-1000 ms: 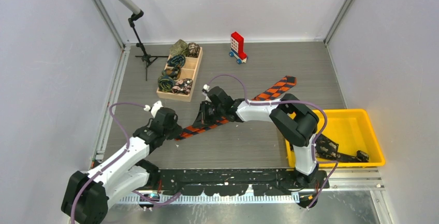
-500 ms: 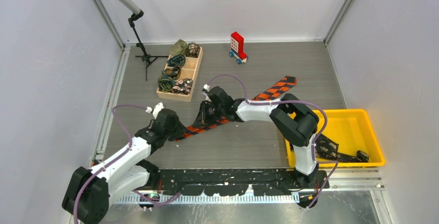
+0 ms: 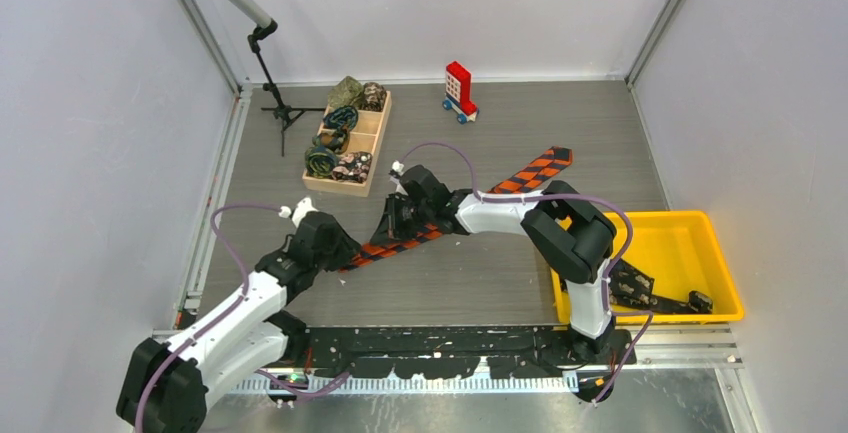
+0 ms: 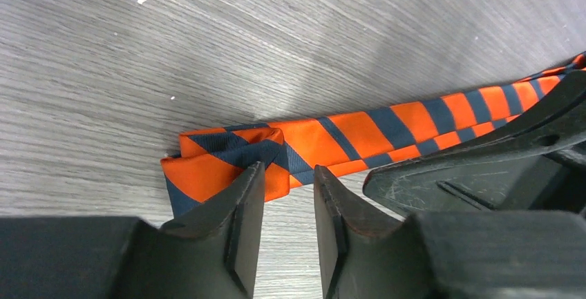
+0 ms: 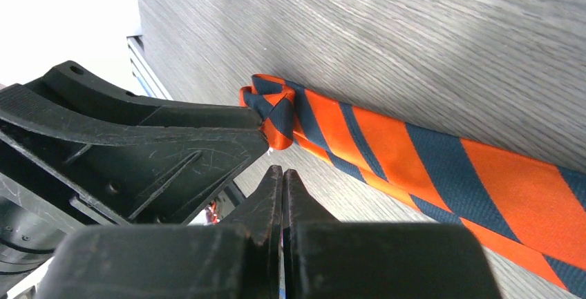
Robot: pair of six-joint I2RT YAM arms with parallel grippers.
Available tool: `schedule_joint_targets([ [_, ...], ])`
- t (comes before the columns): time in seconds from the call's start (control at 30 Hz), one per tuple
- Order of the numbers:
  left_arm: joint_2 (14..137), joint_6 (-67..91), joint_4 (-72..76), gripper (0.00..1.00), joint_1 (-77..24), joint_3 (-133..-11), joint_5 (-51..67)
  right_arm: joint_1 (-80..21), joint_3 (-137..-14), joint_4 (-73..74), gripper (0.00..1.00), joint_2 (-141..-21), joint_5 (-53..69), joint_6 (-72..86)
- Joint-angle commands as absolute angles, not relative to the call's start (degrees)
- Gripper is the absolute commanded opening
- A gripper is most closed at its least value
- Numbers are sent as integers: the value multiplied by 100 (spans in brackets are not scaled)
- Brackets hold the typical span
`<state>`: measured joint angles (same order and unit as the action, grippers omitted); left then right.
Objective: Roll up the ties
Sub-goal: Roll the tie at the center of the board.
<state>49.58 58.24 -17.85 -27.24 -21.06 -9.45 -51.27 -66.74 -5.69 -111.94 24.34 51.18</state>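
Note:
An orange-and-navy striped tie [image 3: 530,173] lies slanted across the grey table. Its near left end is folded into a small first turn [image 4: 224,150]. My left gripper [image 4: 289,169] hovers just short of that fold, its jaws a little apart with nothing between them; in the top view it [image 3: 345,251] sits at the tie's left tip. My right gripper [image 5: 282,170] is shut on nothing, beside the tie [image 5: 428,154] a little further along. In the top view it [image 3: 392,225] hangs over the tie's lower part.
A wooden tray [image 3: 382,138] at the back left holds several rolled ties. A red-and-white toy block on blue wheels [image 3: 459,88] stands at the back. A yellow bin [image 3: 650,218] with dark items sits at the right. A black tripod [image 3: 280,108] stands in the far left corner.
My left gripper has opened and let go of the folded tie end, and its arm has shifted slightly. The right arm and the tie have stayed put.

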Motion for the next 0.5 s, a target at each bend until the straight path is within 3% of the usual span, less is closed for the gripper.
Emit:
schedule_joint_targets([
  [0.0, 4627, 5822, -1905, 31, -2707, -2074, -1140, -5171, -7043, -750, 1, -10999, 2590, 5212],
  [0.17, 4439, 5794, -2151, 21, -2707, -2101, -1253, -5231, -7208, -802, 2, -11126, 2646, 5306],
  [0.37, 4332, 5830, -2296, 0, -2706, -2001, -1348, -5305, -7383, -839, 2, -11246, 2707, 5384],
  [0.47, 4286, 5853, -2303, 0, -2707, -1941, -1370, -5355, -7458, -860, 2, -11328, 2741, 5424],
])
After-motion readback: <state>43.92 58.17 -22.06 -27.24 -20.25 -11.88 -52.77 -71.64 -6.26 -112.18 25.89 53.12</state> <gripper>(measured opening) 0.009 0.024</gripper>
